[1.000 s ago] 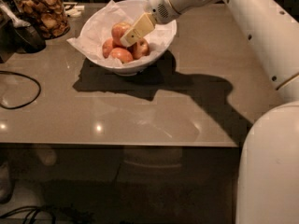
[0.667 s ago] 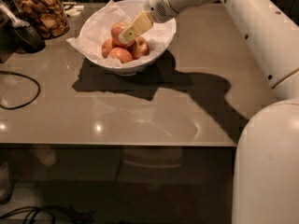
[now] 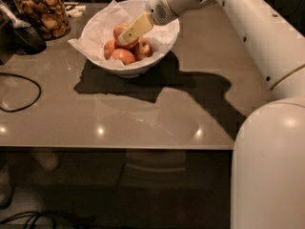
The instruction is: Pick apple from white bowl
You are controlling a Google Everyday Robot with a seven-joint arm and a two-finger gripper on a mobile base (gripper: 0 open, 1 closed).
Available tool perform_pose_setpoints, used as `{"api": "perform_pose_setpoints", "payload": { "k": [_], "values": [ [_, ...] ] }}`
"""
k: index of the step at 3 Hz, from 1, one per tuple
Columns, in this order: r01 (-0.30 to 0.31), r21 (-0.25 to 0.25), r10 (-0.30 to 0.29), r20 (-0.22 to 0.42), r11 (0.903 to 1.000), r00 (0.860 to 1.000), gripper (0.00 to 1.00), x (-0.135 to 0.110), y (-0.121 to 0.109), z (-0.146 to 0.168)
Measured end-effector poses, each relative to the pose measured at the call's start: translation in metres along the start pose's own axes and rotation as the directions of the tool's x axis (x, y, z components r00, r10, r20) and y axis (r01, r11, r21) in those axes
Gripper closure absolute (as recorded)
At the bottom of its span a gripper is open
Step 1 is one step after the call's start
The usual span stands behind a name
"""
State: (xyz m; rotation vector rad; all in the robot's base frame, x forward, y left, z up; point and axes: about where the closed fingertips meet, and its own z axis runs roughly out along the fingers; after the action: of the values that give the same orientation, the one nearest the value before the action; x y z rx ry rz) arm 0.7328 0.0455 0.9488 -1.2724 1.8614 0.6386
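The white bowl, lined with crinkled white paper, stands at the back middle of the brown table. Several red-orange apples lie in it. The largest apple sits at the top of the pile, at the back of the bowl. My gripper, with its pale yellow tip, reaches down into the bowl from the right and lies against the right side of that apple, partly covering it. Three smaller apples lie in front of and below it.
A glass jar of brown snacks stands at the back left, with a dark utensil beside it. A black cable loops over the table's left side. My white arm spans the right side. The table's front edge runs across the middle.
My gripper has moved a little left and down inside the bowl, closer onto the top apple. The apples and bowl have not moved.
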Motion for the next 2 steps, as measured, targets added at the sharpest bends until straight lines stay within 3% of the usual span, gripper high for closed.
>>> {"api": "perform_pose_setpoints", "payload": {
  "k": [2],
  "values": [
    [-0.038, -0.016, 0.038, -0.023, 0.9991, 0.999, 0.00, 0.010, -0.002, 0.016]
  ]
}}
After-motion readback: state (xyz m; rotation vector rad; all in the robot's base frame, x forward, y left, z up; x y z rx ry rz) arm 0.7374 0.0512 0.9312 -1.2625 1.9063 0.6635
